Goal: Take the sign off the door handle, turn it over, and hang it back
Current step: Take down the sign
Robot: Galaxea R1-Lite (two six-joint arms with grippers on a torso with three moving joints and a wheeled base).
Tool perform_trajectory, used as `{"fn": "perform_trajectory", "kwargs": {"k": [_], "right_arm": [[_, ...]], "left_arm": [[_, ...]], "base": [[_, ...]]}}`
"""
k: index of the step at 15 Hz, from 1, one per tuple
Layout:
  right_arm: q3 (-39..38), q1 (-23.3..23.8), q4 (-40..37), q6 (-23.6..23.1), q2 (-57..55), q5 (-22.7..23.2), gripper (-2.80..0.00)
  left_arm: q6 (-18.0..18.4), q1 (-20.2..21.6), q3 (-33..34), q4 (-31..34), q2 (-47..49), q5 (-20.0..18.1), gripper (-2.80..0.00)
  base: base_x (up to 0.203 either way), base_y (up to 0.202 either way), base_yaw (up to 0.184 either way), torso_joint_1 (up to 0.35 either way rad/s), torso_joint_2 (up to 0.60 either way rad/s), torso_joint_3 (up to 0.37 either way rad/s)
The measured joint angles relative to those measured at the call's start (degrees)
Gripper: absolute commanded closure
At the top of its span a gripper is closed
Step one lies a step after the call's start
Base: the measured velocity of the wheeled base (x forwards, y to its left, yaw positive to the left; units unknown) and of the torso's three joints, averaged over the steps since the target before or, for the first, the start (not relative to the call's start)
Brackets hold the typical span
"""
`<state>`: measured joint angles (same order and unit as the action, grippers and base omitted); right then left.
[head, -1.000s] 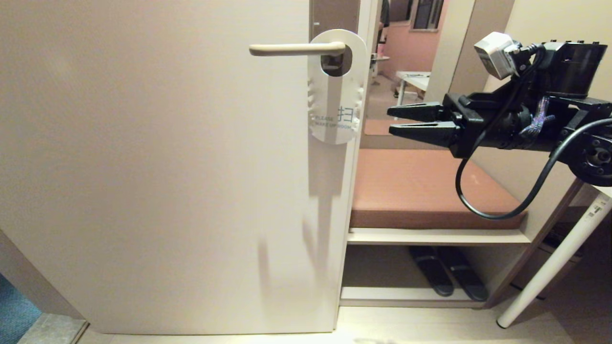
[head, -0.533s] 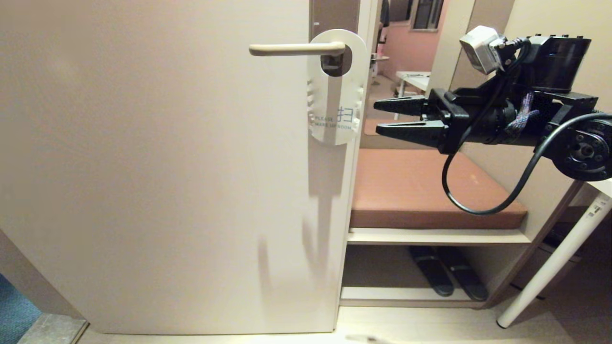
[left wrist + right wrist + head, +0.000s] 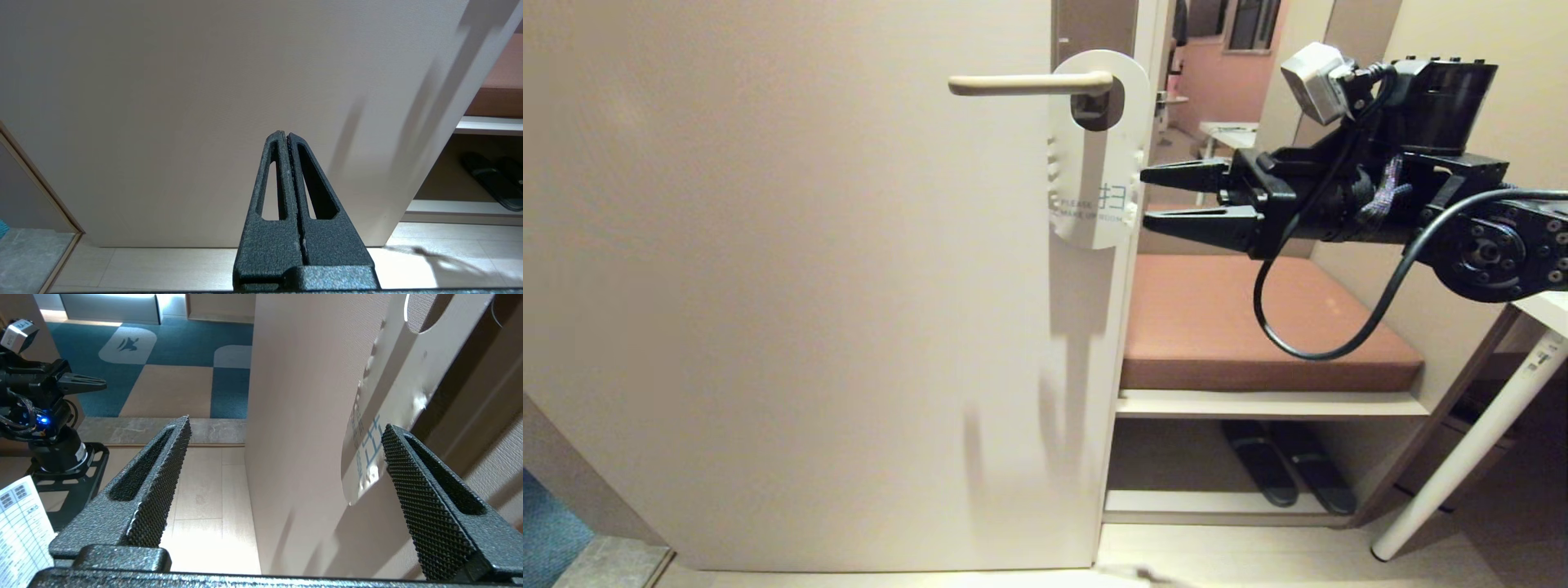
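Note:
The sign (image 3: 1094,163) hangs by its large hole on the cream door handle (image 3: 1029,83), against the door near its right edge. Its white face with blue "PLEASE MAKE UP ROOM" lettering and a Chinese character is turned towards me. My right gripper (image 3: 1145,196) is level and open, its tips just right of the sign's lower half and not touching it. In the right wrist view the sign (image 3: 384,416) lies close to one finger of the open right gripper (image 3: 286,424). My left gripper (image 3: 284,134) is shut and empty, parked low facing the door.
Right of the door stands a bench with a brown cushion (image 3: 1241,318), and dark slippers (image 3: 1286,469) lie on the shelf under it. A white table leg (image 3: 1462,457) slants down at the far right. A mirror above the bench reflects a room.
My right gripper has moved left and slightly up towards the sign, and its jaws have opened wider. The sign and handle have not moved.

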<state>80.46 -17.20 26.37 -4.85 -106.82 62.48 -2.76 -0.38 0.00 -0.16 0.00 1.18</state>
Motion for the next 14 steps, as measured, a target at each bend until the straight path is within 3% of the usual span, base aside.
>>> {"fn": "perform_trajectory", "kwargs": {"k": [14], "right_arm": [[1.40,1.25,-0.40,0.30,0.57,-0.10,-2.80]], "left_arm": [[-0.02,0.02,0.00,0.00,0.00,0.02,0.00]], "base": [[0.000,0.000,0.000,0.000,0.00,0.000]]}}
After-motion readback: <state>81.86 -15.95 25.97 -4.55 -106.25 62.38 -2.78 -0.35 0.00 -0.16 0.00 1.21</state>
